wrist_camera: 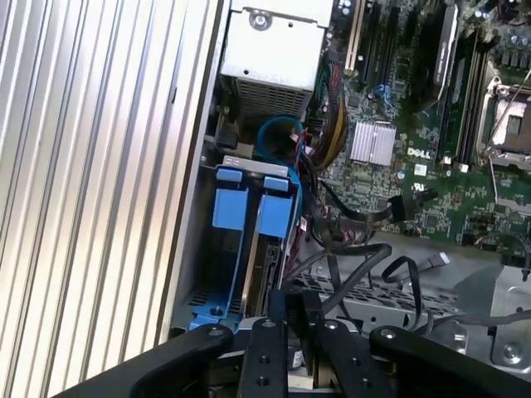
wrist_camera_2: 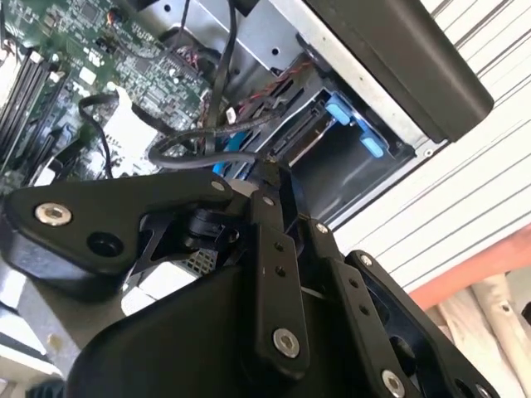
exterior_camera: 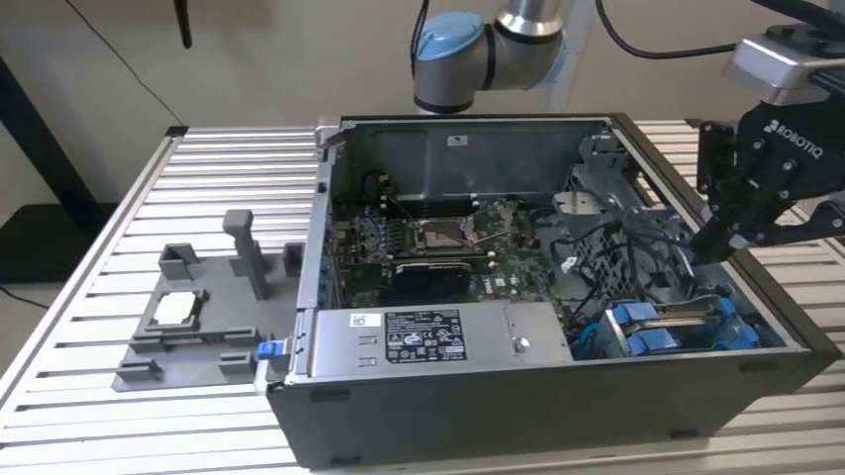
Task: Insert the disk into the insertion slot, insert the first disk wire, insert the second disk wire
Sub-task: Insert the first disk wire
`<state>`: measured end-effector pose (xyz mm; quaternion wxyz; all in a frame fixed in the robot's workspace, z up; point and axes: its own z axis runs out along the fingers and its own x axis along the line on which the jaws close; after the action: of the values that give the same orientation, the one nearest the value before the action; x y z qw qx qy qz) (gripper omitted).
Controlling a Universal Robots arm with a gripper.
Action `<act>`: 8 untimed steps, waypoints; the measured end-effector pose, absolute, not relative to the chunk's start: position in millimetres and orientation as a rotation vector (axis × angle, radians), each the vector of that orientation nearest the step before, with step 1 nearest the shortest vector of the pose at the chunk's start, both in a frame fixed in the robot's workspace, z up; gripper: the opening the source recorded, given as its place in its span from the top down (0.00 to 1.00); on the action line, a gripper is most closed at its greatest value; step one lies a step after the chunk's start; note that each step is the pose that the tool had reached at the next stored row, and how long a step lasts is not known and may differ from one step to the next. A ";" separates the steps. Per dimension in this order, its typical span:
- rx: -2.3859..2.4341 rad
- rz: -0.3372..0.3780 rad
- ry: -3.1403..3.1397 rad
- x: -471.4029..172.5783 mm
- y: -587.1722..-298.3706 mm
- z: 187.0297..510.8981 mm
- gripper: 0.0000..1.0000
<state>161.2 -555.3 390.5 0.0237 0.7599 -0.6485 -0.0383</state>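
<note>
While the gripper point(exterior_camera: 710, 247), pinching what we take for a disk wire point(wrist_camera_2: 199, 152), hangs by the case's point(exterior_camera: 502, 416) corner, we fear it snagging loose cables point(wrist_camera: 357, 215).

At the top of the exterior view, silver robot arm point(exterior_camera: 528, 15) with a light blue joint cap point(exterior_camera: 456, 45), elbow bent near centre. Toward the exterior view's right, black two-finger metal gripper point(exterior_camera: 713, 252) hung below a grey wrist block point(exterior_camera: 790, 61), tilted, fingertips point(exterior_camera: 707, 247) aimed down and toward the exterior view's left. In both wrist views, black linkage bars point(wrist_camera_2: 274, 274) with silver bolts narrowing to slim fingers point(wrist_camera: 278, 308), drawn close together with only a sliver of gap, tips nearly meeting.
</note>
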 end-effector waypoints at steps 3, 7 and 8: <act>2.323 -0.126 -2.048 161.3 -555.2 388.6 0.81; 2.314 -0.126 -2.058 164.5 -557.3 384.7 0.81; 2.315 -0.127 -2.058 165.6 -558.6 383.4 0.81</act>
<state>165.6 -558.6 383.4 0.0208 0.7465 -0.6638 -0.0409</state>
